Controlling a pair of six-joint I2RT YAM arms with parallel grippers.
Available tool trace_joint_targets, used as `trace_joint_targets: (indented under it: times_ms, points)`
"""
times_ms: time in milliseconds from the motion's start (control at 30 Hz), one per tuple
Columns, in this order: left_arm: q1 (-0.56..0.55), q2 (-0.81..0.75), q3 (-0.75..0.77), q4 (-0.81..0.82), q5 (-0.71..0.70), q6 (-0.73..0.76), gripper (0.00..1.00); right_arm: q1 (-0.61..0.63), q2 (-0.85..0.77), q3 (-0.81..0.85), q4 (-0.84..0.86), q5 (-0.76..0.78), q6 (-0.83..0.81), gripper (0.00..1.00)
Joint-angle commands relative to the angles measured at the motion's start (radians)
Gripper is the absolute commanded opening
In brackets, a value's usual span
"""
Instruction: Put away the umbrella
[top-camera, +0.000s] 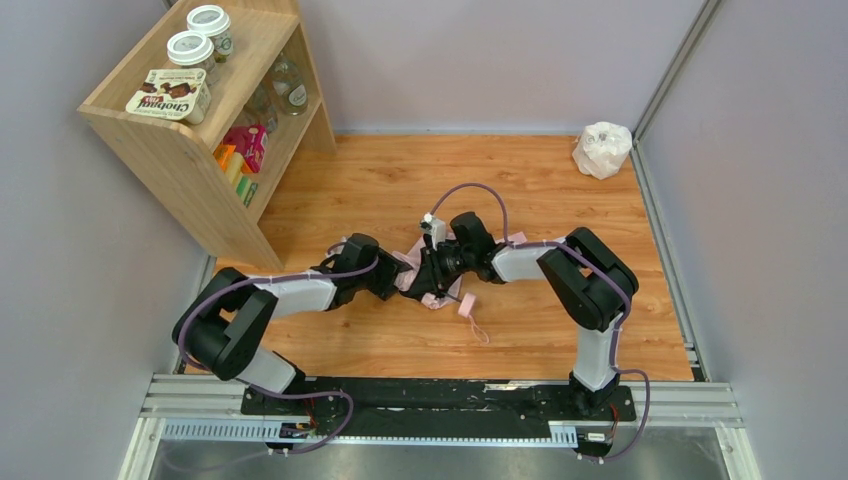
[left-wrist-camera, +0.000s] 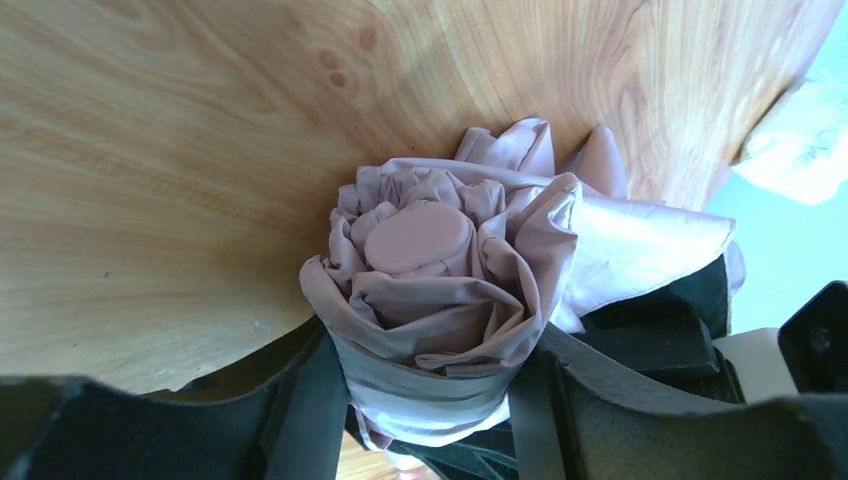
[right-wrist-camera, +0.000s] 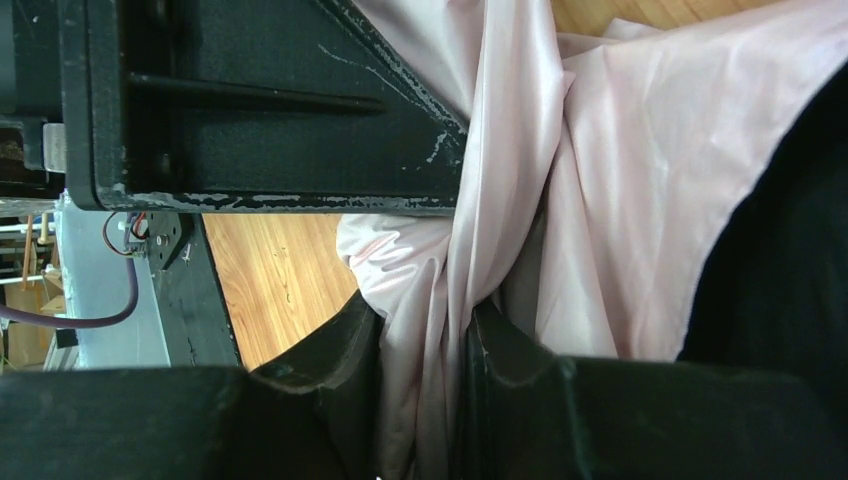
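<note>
The pale pink umbrella (top-camera: 413, 266) lies collapsed on the wooden table between my two grippers. Its small pink handle (top-camera: 467, 304) and wrist loop trail toward the near edge. My left gripper (top-camera: 392, 279) is closing around the bunched canopy; the left wrist view shows the folded fabric with its round tip cap (left-wrist-camera: 418, 238) between the fingers (left-wrist-camera: 300, 420). My right gripper (top-camera: 437, 270) is shut on a fold of the umbrella fabric (right-wrist-camera: 440, 330), pinched between its fingers (right-wrist-camera: 350, 350). The black shaft is partly hidden.
A wooden shelf unit (top-camera: 205, 120) stands at the back left with jars, a box and packets on it. A small white plastic bag (top-camera: 602, 150) sits at the back right corner. Grey walls surround the table.
</note>
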Motion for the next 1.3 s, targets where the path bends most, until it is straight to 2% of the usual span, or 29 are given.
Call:
trace_joint_targets:
  times_ms: [0, 33, 100, 200, 233, 267, 333, 400, 433, 467, 567, 667, 833, 933, 1000, 1133, 1267]
  points:
    - [-0.005, 0.093, -0.094, -0.006, -0.117, -0.012, 0.53, 0.02, 0.031, 0.004, -0.213, -0.011, -0.067, 0.0]
    - [-0.005, 0.094, -0.108, 0.026, -0.122, -0.006, 0.44, 0.02, 0.035, 0.006, -0.217, -0.021, -0.073, 0.0]
    - [-0.005, 0.102, -0.11, 0.029, -0.122, 0.008, 0.34, 0.021, 0.031, 0.012, -0.222, -0.038, -0.079, 0.0]
    - [-0.005, 0.09, -0.117, 0.044, -0.114, 0.04, 0.14, 0.024, 0.002, 0.033, -0.3, 0.02, -0.1, 0.0]
    - [-0.005, 0.084, -0.119, 0.04, -0.116, 0.045, 0.11, 0.026, -0.017, 0.044, -0.328, 0.055, -0.104, 0.01]
    - [-0.005, 0.074, -0.12, 0.037, -0.119, 0.052, 0.05, 0.024, -0.035, 0.053, -0.354, 0.069, -0.107, 0.04]
    - [-0.005, 0.058, -0.131, 0.034, -0.123, 0.06, 0.0, 0.026, -0.086, 0.075, -0.404, 0.104, -0.105, 0.18]
    - [-0.005, 0.045, -0.148, 0.046, -0.122, 0.054, 0.0, 0.037, -0.13, 0.107, -0.475, 0.172, -0.116, 0.33]
    - [-0.005, 0.036, -0.159, 0.047, -0.12, 0.049, 0.0, 0.044, -0.15, 0.13, -0.522, 0.214, -0.133, 0.46]
    - [-0.005, 0.035, -0.163, 0.046, -0.116, 0.04, 0.0, 0.06, -0.173, 0.148, -0.561, 0.264, -0.146, 0.53]
    - [-0.005, 0.025, -0.156, 0.029, -0.109, 0.037, 0.0, 0.127, -0.245, 0.175, -0.636, 0.444, -0.214, 0.71]
    - [-0.005, 0.028, -0.143, 0.018, -0.109, 0.04, 0.0, 0.172, -0.301, 0.173, -0.638, 0.526, -0.235, 0.82]
    - [-0.005, 0.025, -0.142, 0.035, -0.1, 0.043, 0.0, 0.196, -0.379, 0.107, -0.544, 0.641, -0.238, 0.9]
    - [-0.005, 0.019, -0.145, 0.034, -0.096, 0.042, 0.0, 0.201, -0.367, 0.092, -0.498, 0.695, -0.274, 0.95]
    - [-0.005, 0.015, -0.145, 0.04, -0.089, 0.037, 0.0, 0.224, -0.316, 0.101, -0.486, 0.779, -0.307, 0.98]
    - [-0.005, 0.008, -0.128, 0.021, -0.08, 0.034, 0.0, 0.239, -0.212, 0.13, -0.478, 0.763, -0.314, 1.0]
    - [-0.005, -0.002, -0.11, 0.001, -0.065, 0.028, 0.0, 0.281, -0.085, 0.152, -0.513, 0.836, -0.265, 0.98]
